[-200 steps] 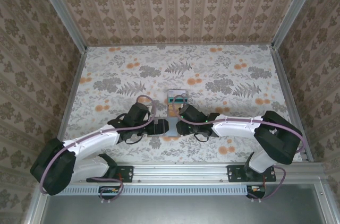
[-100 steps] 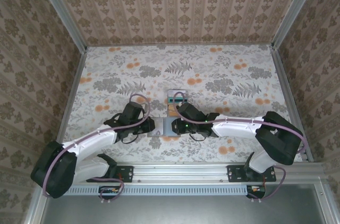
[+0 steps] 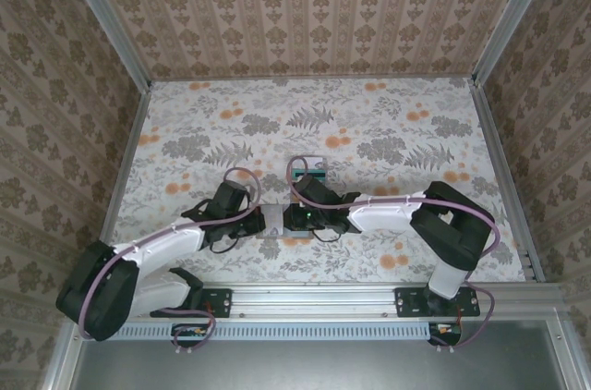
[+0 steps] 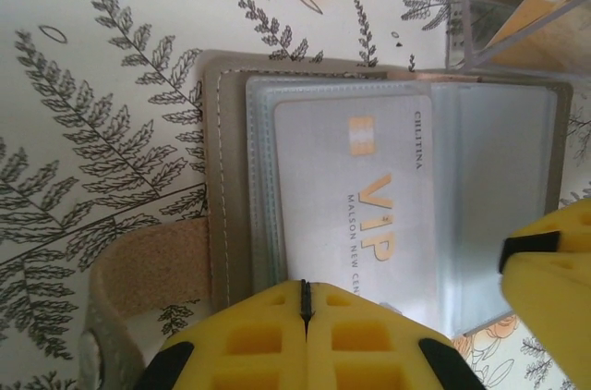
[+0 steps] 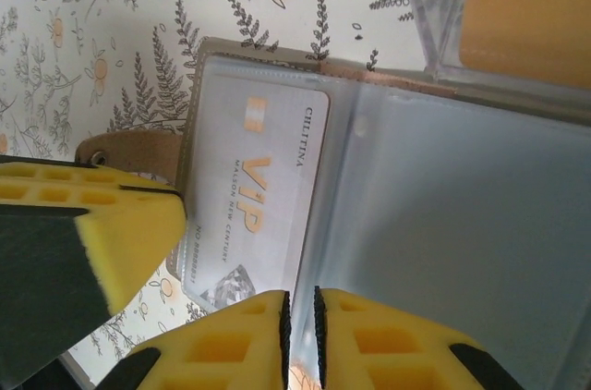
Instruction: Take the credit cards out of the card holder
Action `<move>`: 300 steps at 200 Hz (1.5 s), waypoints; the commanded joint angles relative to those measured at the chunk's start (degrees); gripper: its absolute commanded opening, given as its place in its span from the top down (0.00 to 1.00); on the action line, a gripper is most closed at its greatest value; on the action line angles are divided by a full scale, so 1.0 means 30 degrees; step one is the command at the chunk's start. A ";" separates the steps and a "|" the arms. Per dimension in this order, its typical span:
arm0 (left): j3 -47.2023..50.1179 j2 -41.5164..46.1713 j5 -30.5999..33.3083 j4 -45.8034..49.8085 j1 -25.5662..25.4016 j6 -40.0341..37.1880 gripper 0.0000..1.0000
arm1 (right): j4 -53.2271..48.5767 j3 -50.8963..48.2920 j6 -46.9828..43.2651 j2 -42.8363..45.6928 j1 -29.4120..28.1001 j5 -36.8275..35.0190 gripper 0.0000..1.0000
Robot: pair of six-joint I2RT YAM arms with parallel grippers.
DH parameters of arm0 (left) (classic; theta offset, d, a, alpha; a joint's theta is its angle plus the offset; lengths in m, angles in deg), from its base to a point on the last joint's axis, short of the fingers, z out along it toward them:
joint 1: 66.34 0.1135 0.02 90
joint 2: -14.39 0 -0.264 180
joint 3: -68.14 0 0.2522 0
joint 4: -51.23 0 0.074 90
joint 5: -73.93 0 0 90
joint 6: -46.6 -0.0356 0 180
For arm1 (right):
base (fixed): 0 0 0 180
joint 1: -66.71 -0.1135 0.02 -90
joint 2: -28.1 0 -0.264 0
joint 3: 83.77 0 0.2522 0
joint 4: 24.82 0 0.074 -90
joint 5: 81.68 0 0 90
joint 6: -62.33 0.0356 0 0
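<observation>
The left tool is closed tight, its yellow fingers pressed together at the near edge of the card holder. I cannot tell whether anything thin is nipped between them. The right tool stands at that same edge, just beside the left one, narrowed to a slim slit. The holder's clear pocket runs under its tips, and a grip on it cannot be made out. The holder lies open and flat on the flowered bench, with a tan strap sticking out from its rim. A white card printed VIP sits inside the holder's clear pocket. Past the holder's far edge stands a clear box with a gold card in it, and the top view shows a teal card there too
</observation>
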 commanded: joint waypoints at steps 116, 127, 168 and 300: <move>0.0777 -0.0193 0.0010 -0.0254 0.0381 0.0049 0.99 | 0.0316 0.1374 0.1188 -0.1935 -0.0178 0.0498 0.80; 0.0779 -0.0237 0.0010 -0.0269 0.0362 0.0065 1.00 | 0.0179 0.1360 0.1178 -0.1905 -0.0184 0.0349 0.80; 0.0719 -0.0743 -0.0078 -0.0459 0.0297 0.0028 1.00 | 0.0385 0.1359 0.1276 -0.2075 -0.0113 0.0644 0.80; 0.0203 -0.1431 0.1794 0.1502 0.0247 0.0471 1.00 | 0.0633 -0.0173 0.1735 -0.0677 0.0027 -0.0145 1.00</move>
